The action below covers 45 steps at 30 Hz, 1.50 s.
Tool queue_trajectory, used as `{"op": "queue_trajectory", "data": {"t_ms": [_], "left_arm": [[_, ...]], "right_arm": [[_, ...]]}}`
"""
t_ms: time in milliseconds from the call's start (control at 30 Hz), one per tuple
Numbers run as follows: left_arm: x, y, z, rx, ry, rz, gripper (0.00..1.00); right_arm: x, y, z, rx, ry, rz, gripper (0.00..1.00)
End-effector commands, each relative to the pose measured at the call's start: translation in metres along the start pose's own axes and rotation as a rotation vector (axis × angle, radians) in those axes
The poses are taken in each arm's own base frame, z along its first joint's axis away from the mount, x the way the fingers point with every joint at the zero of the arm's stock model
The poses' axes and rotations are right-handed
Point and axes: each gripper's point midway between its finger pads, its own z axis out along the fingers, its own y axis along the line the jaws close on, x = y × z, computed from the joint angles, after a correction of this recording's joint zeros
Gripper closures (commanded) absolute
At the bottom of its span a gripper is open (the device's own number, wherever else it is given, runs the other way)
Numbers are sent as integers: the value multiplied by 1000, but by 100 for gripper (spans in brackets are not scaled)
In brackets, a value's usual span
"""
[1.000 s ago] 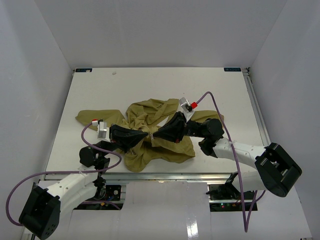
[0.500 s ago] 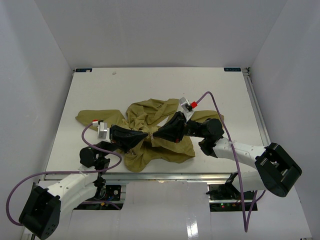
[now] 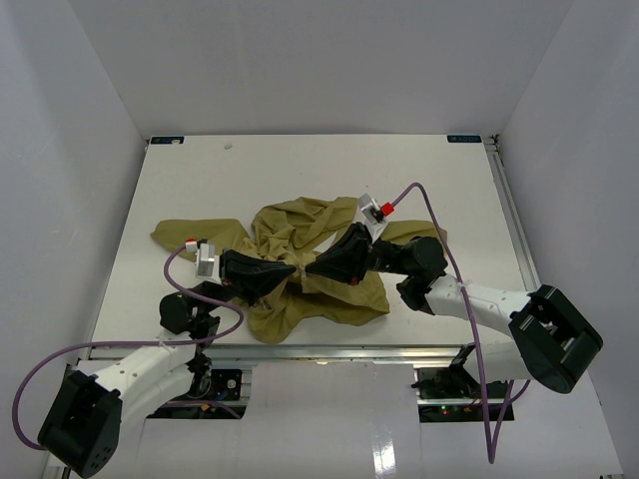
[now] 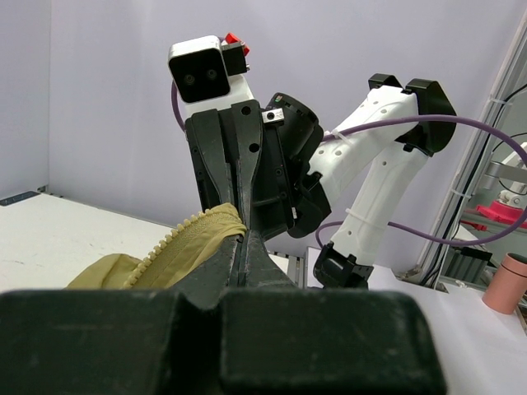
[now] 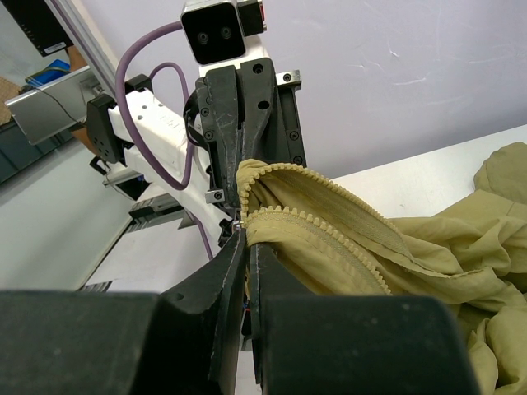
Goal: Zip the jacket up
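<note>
The olive jacket (image 3: 300,249) lies crumpled in the middle of the white table (image 3: 300,170), one sleeve stretched out to the left. Both grippers meet tip to tip over its near part. My left gripper (image 3: 292,270) is shut, with the toothed zipper edge (image 4: 177,247) coming out at its tips (image 4: 244,235). My right gripper (image 3: 313,268) faces it, shut on the other zipper edge (image 5: 329,239) at its tips (image 5: 246,234). In the right wrist view the two rows of zipper teeth run apart from each other, back toward the heap of fabric (image 5: 461,255).
White walls close the table on three sides. A metal rail (image 3: 506,210) runs along the table's right edge. Purple cables (image 3: 439,230) loop off both wrists. A pink cup (image 4: 506,284) stands beyond the table in the left wrist view.
</note>
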Motion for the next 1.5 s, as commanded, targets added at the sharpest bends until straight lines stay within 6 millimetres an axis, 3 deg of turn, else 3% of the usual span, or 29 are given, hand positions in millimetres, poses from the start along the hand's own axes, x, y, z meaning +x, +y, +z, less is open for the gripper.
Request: {"op": "queue_trajectory", "data": {"t_ms": [0,433,567,633,867,1333,1400,1467], "left_arm": [[-58,-69,-9,274,-251,267,100],[-56,-68,-10,263,-250,215,99],[-58,-67,-9,257,-254,197,87],[-58,-66,-9,254,-256,187,74],[-56,-66,-9,255,-246,174,64],[-52,-59,-5,247,-228,168,62],[-50,-60,-5,252,-222,175,69],[-50,-61,-5,263,-215,191,86]], "right_arm": [[-58,52,3,-182,-188,-279,92],[-52,48,4,-173,-154,-288,92],[-47,45,3,-169,-147,-281,92],[-45,44,3,-169,-144,-275,92],[-43,42,3,-166,-142,-270,92],[-35,35,2,-150,-129,-254,92],[-34,35,1,-148,-127,-251,92],[-33,34,1,-149,-123,-249,92]]}}
